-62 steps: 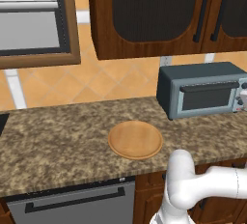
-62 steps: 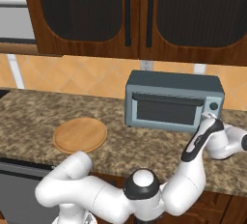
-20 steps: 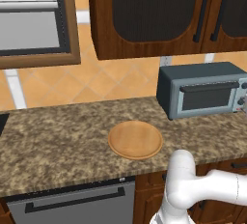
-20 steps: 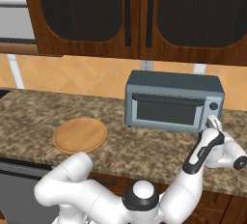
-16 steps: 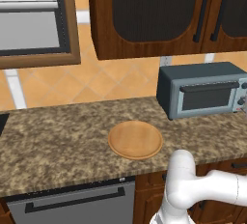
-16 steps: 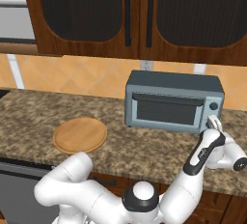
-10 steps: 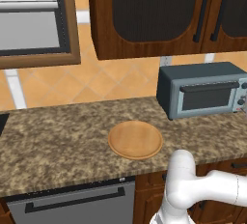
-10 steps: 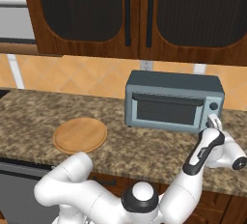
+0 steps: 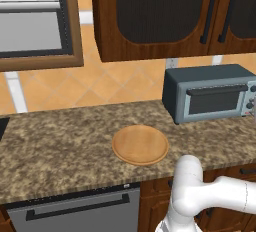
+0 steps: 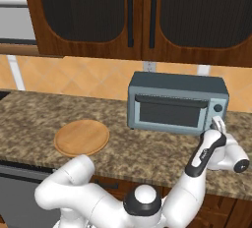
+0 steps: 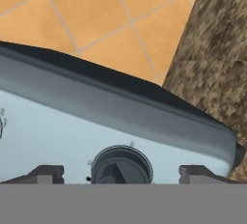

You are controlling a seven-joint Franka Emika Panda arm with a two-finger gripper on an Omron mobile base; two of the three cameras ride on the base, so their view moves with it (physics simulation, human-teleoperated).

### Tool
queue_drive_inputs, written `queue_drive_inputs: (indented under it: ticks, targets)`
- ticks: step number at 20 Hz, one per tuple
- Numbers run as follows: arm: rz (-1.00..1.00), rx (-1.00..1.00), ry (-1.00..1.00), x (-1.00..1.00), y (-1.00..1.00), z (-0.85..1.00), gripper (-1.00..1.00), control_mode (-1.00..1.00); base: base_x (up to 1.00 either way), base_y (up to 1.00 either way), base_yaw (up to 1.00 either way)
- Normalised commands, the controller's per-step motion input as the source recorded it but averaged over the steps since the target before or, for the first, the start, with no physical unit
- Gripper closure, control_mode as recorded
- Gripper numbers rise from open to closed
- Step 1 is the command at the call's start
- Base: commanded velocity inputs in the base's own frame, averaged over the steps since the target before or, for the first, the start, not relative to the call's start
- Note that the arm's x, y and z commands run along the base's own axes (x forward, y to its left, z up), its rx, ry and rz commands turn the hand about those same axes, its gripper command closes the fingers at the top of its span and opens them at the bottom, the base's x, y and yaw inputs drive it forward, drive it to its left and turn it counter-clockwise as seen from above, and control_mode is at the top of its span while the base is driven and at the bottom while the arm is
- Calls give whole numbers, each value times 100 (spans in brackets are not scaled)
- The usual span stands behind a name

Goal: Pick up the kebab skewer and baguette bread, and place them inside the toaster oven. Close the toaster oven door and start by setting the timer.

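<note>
Hand view: the gripper point(image 11: 120, 172) faces the timer dial point(image 11: 121, 166) on the toaster oven point(image 10: 177, 102) control strip, jaws spread either side of the dial, gripping nothing. The toaster oven door point(image 10: 170, 112) is shut. A round wooden board point(image 9: 140, 144) lies on the bench point(image 9: 60, 146) left of the oven.

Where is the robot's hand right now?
The hand is at the right end of the toaster oven, up against its control strip. In the hand view its two fingertips sit either side of a round dial.
</note>
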Motion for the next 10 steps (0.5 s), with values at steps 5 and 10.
queue_drive_inputs:
  ticks: [5, 10]
  targets:
    - [0, -5, 0, 20, 0, 0, 100, -100, 0, 0, 0]
    - [0, -8, 0, 19, 4, 2, 100, -100, 0, 0, 0]
